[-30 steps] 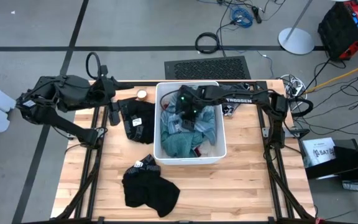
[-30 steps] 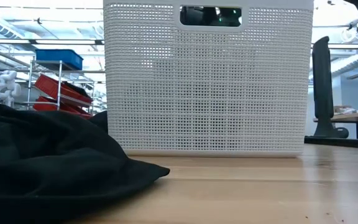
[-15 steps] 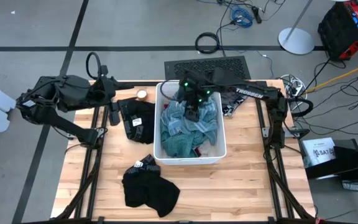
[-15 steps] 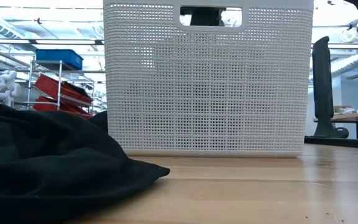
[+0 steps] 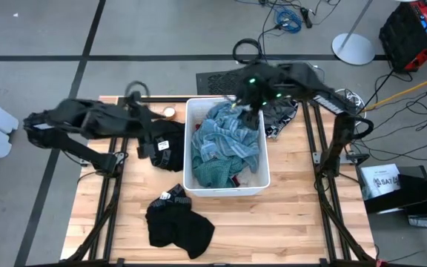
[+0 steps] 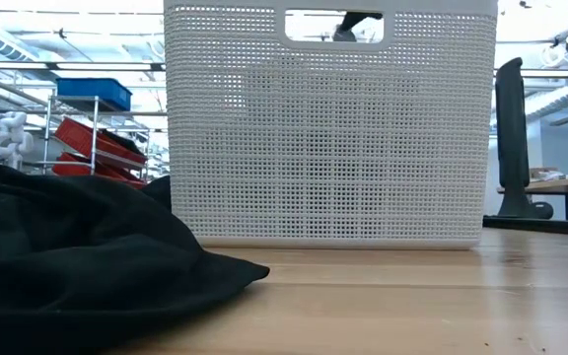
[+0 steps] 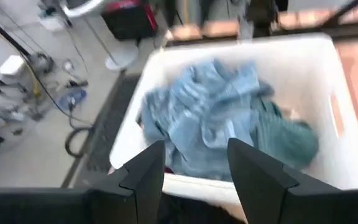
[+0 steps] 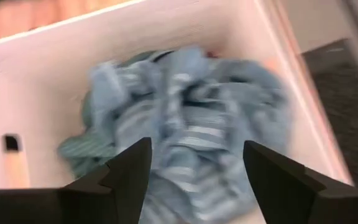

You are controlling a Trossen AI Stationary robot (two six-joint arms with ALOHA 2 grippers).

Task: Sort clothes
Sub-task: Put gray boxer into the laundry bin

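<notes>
A white bin (image 5: 262, 159) stands mid-table and holds the clothes: a light blue striped garment (image 5: 230, 133) on top, a teal one (image 5: 212, 174) under it toward the near end. My right gripper (image 8: 194, 158) hangs open above the bin's far end (image 5: 247, 104), with nothing between its fingers. My left gripper (image 7: 194, 158) is open too, hovering over a black garment (image 5: 167, 147) that lies flat on the table left of the bin. Another black garment (image 5: 178, 226) lies near the front edge. A dark grey garment with a black-and-white patterned band (image 5: 280, 119) lies right of the bin.
A small tan round thing (image 5: 170, 113) sits by the bin's far left corner. In the low view the bin's perforated wall (image 6: 328, 128) fills the middle and the front black garment (image 6: 67, 256) lies at the left. Bare wood shows at the near right.
My right gripper has risen out of the bin, off the clothes, and drawn back toward the table's far edge. The light blue garment now lies uncovered on top of the pile. My left gripper has sunk a little over the black garment.
</notes>
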